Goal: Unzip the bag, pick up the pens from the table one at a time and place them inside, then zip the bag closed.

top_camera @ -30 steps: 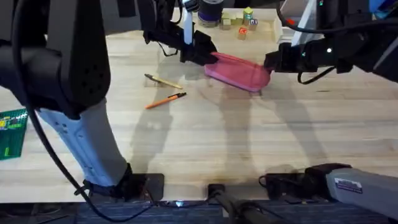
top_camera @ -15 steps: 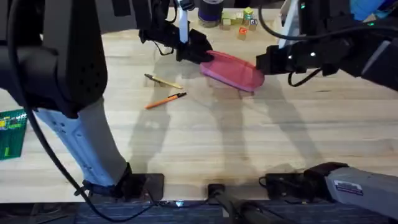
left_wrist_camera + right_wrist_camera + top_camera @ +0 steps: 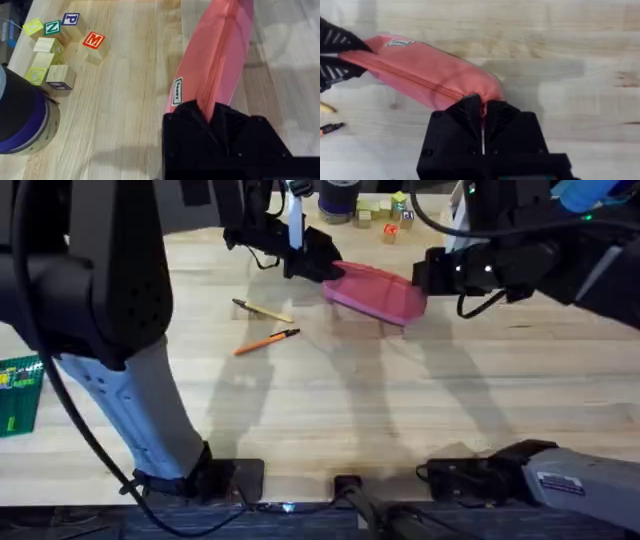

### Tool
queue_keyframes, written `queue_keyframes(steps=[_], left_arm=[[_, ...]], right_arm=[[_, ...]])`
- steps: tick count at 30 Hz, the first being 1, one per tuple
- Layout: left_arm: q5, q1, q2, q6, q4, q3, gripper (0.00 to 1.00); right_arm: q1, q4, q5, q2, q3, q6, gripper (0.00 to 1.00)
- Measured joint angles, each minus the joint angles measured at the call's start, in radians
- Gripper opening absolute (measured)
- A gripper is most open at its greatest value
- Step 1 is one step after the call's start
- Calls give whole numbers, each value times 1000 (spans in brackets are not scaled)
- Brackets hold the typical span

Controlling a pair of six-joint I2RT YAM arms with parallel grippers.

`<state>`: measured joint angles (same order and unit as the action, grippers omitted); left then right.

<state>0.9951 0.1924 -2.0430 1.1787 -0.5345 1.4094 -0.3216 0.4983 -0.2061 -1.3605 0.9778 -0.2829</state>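
Holding the bag [image 3: 375, 292] at both ends, 2 claws stretch it above the far middle of the counter [image 3: 400, 410].

- Left claw [image 3: 322, 265]: closed on the bag's end nearest the lettered blocks [image 3: 75, 37]; the wrist view shows pink fabric pinched between its black fingers.
- Right claw [image 3: 482, 107]: closed narrowly on the opposite end, at the tip of the zipper line [image 3: 415, 80]; whether it grips the pull tab or only fabric cannot be told.
- Bag: elongated, tilted, zipper appearing closed along its length.
- Orange pen [image 3: 266, 341] and tan pen [image 3: 262, 310]: lying on the counter well apart from the bag, toward the left arm's side, untouched.

Step in hand, by judgement: unzipping, at its start. Next move likely calls for the right claw to draw the zipper toward the left claw while that claw anchors its end; a slip off the pull is the risk.
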Motion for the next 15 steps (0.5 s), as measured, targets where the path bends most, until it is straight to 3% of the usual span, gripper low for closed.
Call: queue_keyframes(steps=[9, 15], left_arm=[[8, 18, 0, 0, 0, 0, 42], [9, 18, 0, 0, 0, 0, 42]], right_arm=[[-6, 120, -49, 0, 93, -85, 32], [-6, 168, -29, 0, 94, -318, 32]])
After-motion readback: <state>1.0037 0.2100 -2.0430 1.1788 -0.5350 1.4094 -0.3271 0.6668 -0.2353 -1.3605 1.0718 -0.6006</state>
